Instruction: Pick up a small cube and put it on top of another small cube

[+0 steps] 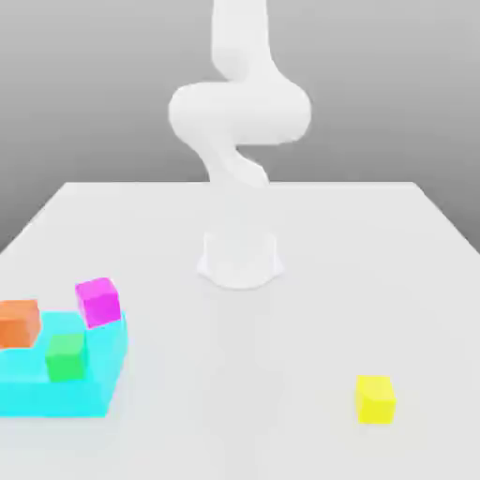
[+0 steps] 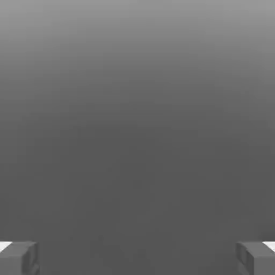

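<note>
Currently the gripper is seen spread wide, its two grey fingertips set far apart with nothing between them. Yellow cube noted alone on the white table, toward the exterior view's right. Well apart, at the left: magenta cube, green cube and orange cube on a cyan stepped block.

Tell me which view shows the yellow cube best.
The exterior view: the yellow cube sits alone on the white table, toward that view's right, with its top and front faces clear. The hand view gives plain grey background between two finger tips, so it tells nothing about the cube.
</note>
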You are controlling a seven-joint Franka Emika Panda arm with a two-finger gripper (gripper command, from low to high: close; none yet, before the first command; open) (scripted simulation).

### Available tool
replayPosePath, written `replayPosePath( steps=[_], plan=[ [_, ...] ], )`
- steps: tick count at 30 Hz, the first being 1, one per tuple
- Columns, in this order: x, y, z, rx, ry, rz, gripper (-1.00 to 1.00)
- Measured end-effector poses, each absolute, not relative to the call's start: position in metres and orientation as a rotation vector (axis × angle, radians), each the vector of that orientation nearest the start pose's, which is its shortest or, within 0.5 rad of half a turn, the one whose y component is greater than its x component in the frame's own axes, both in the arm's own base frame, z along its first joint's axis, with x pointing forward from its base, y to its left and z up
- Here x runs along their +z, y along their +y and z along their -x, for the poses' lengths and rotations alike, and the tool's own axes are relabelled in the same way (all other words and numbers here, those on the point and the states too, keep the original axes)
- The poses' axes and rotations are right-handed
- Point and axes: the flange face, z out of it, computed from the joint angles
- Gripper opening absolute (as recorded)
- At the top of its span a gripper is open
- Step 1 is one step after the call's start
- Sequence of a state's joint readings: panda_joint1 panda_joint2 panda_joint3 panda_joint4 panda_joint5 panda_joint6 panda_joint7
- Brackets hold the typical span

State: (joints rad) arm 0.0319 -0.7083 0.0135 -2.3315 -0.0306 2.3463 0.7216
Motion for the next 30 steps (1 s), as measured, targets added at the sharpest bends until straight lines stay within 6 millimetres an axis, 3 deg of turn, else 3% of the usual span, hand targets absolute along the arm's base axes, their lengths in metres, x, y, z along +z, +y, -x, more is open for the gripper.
replayPosePath(
  steps=[6,12,17,20,23,29,30],
  plan=[
    [0.548,0.067,-0.440,-0.806,0.465,2.913,0.00],
    [0.423,0.114,-0.458,-0.568,-0.044,3.095,0.00],
    [0.320,0.151,-0.443,-0.335,-0.507,3.116,0.00],
    [0.263,0.176,-0.420,-0.191,-0.799,3.062,0.00],
    [0.209,0.187,-0.393,-0.048,-1.041,2.975,0.00],
    [0.136,0.191,-0.384,-0.002,-1.115,2.934,0.00],
    [0.129,0.191,-0.383,0.000,-1.117,2.934,-1.00]
  ],
)
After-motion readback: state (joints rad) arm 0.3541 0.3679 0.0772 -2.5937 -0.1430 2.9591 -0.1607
